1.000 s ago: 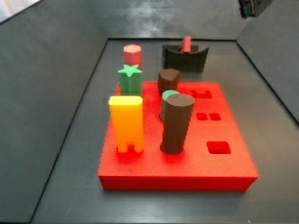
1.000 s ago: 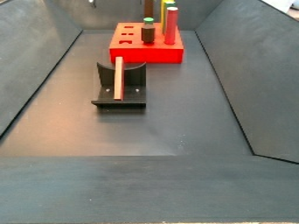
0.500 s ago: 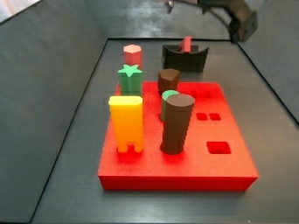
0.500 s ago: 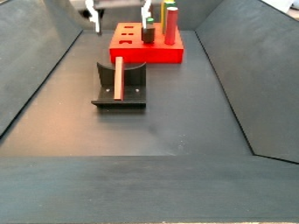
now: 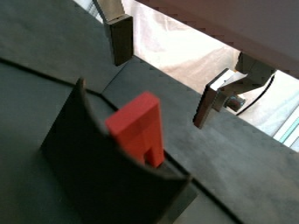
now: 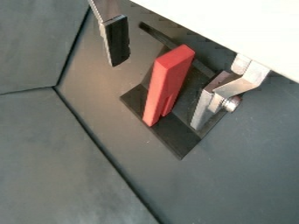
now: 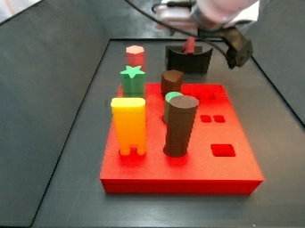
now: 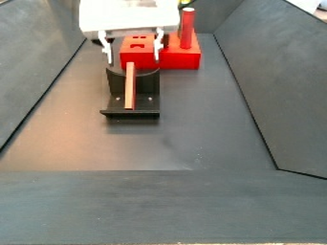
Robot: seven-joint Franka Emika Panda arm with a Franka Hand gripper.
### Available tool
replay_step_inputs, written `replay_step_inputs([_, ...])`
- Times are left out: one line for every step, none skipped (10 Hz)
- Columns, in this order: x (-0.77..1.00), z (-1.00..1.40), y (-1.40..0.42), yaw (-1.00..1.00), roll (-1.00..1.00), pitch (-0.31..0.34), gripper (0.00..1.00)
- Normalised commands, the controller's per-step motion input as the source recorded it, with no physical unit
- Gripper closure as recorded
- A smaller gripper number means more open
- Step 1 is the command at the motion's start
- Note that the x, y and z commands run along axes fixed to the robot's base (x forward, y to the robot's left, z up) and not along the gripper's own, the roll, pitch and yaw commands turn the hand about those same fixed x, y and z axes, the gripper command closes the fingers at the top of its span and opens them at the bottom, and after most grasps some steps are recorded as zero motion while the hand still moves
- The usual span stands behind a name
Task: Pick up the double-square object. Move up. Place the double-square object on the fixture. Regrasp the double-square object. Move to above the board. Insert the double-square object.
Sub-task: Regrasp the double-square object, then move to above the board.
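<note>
Red slim double-square object point(image 6: 167, 84) lies in the dark grey fixture point(image 8: 132, 94), directly under the pincer point(image 8: 129, 47) and between its spread silver fingers point(image 6: 115, 38) in both wrist views, untouched. Pincer open, empty. Flat red board point(image 7: 191, 160) with its pegs sits just beyond it.

Double-square object point(image 6: 167, 84): slim red peg, leaning tilted in fixture point(image 8: 132, 103), dark L-shaped bracket on floor. Board point(image 7: 226, 165): flat red slab, 2 small square holes visible. Gripper point(image 8: 128, 48) above peg, jaws apart, not touching.
</note>
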Motion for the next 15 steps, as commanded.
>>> replay_step_inputs([0.12, -0.89, 0.00, 0.02, 0.07, -0.036, 0.00])
replay_step_inputs([0.10, -0.70, 0.00, 0.02, 0.07, -0.030, 0.00])
replay_step_inputs([0.09, -0.57, -0.01, 0.02, 0.07, -0.023, 0.00])
replay_step_inputs([0.09, -0.43, -0.01, 0.02, 0.07, -0.019, 0.00])
replay_step_inputs([0.08, -0.31, -0.01, 0.02, 0.06, -0.013, 0.00])
replay_step_inputs([0.04, -0.19, -0.02, 0.02, 0.06, 0.003, 0.00])
replay_step_inputs([0.02, -0.18, -0.03, 0.02, 0.06, -0.004, 0.00])
replay_step_inputs([0.02, -0.18, -0.03, 0.02, 0.06, -0.004, 0.00])
replay_step_inputs([0.02, -0.18, -0.03, 0.02, 0.06, -0.004, 0.00])
replay_step_inputs([0.00, 0.00, 0.00, 0.00, 0.00, 0.000, 1.00])
replay_step_inputs([-0.02, 1.00, 0.00, 0.10, -0.24, -0.217, 1.00])
replay_step_inputs([-0.02, 1.00, 0.00, 0.08, -0.24, -0.209, 1.00])
replay_step_inputs([-0.03, 1.00, 0.01, 0.03, -0.21, -0.206, 1.00])
replay_step_inputs([-0.03, 1.00, 0.01, -0.02, -0.18, -0.208, 1.00])
replay_step_inputs([-0.04, 1.00, 0.01, -0.06, -0.15, -0.201, 1.00])
